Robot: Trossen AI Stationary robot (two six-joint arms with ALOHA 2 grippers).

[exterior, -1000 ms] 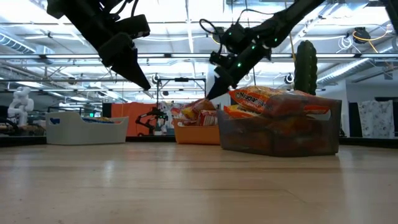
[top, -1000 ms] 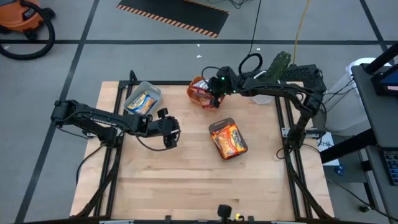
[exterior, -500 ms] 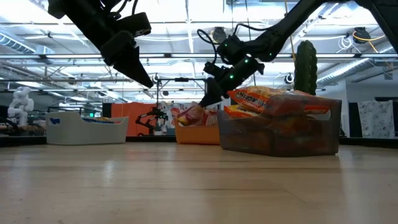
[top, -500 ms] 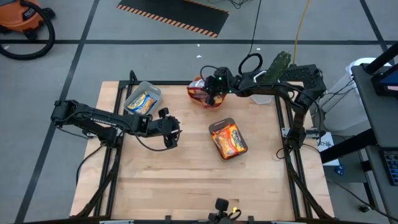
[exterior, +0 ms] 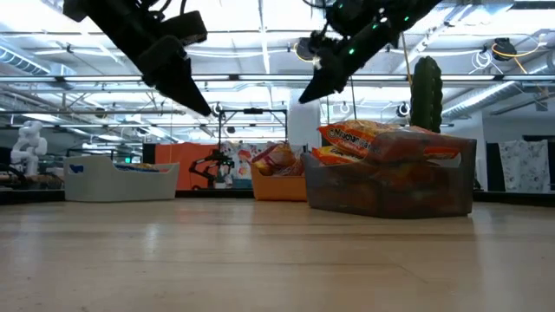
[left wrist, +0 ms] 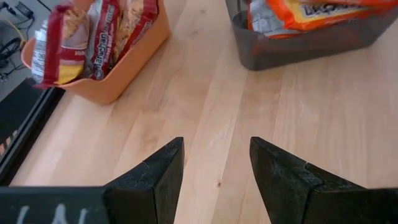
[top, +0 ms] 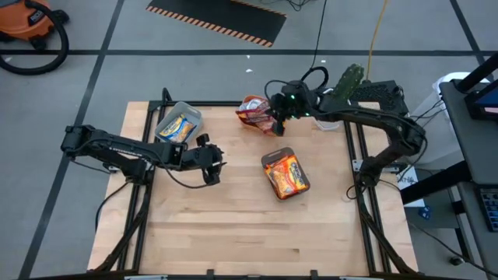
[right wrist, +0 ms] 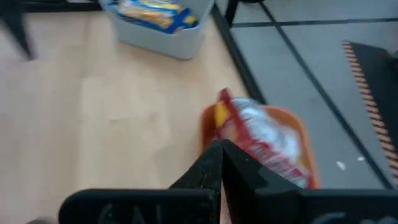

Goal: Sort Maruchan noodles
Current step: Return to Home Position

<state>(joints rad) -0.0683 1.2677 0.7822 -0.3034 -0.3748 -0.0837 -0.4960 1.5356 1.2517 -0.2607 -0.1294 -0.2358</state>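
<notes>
Hovering right gripper [top: 276,124]: fingers pressed together, empty, above table [top: 233,225].
Red packets [top: 253,109]: in orange bin [right wrist: 297,132], just beside its tips.
Left gripper [left wrist: 214,146]: fingers apart, empty.
Orange packets [left wrist: 311,12]: in dark bin [left wrist: 298,53], ahead of left gripper.
Yellow-and-blue packet [top: 177,127]: in grey bin [top: 192,111], near left gripper.
</notes>
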